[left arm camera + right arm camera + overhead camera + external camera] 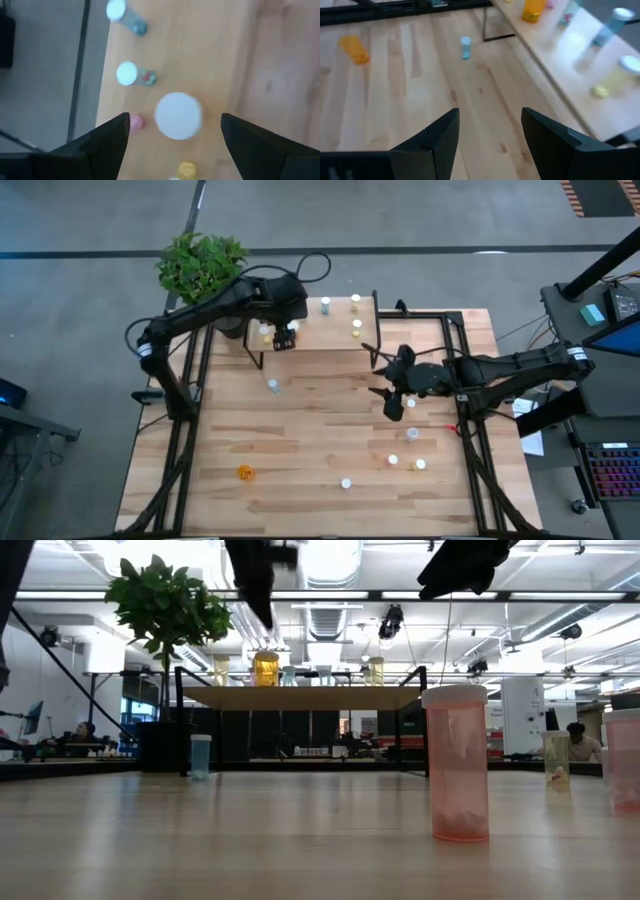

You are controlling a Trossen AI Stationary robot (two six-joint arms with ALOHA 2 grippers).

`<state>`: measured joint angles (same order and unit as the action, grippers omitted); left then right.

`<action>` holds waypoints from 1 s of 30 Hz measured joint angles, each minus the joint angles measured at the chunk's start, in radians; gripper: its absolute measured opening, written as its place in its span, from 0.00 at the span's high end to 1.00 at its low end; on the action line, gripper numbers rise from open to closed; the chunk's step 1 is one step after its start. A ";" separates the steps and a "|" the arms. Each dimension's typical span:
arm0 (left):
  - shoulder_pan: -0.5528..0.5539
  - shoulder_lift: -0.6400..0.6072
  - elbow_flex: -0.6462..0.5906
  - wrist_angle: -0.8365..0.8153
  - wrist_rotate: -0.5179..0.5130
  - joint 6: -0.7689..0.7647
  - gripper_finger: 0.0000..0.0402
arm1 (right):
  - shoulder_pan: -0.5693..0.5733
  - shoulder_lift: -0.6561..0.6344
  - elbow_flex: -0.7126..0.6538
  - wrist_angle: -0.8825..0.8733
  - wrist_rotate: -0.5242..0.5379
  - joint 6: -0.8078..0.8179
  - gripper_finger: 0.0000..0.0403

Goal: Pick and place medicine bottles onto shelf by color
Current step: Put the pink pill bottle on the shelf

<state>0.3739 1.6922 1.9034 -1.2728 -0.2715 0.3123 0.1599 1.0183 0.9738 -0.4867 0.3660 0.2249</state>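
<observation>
Shelf: small light-wood shelf on black legs (320, 328), table's far edge
Left gripper (172, 131): released, straddling white-capped bottle (178, 115) on shelf's left end
Right gripper (490, 127): parted, empty, mid-table
Risk: retreating fingers may topple neighbouring bottles

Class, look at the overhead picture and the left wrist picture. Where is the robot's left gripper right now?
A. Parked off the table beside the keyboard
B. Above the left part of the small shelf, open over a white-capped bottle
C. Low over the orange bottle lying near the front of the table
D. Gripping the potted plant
B. The left gripper hangs over the shelf with its fingers spread either side of a white-capped bottle.
</observation>
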 joint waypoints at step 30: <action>-0.841 -0.299 -0.772 1.403 -0.060 -0.253 0.27 | 0.464 0.417 -0.121 0.596 -0.073 -0.088 0.49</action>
<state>-0.4673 1.3937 1.1311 0.1303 -0.3316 0.0590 0.6242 1.4355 0.8527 0.1097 0.2934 0.1368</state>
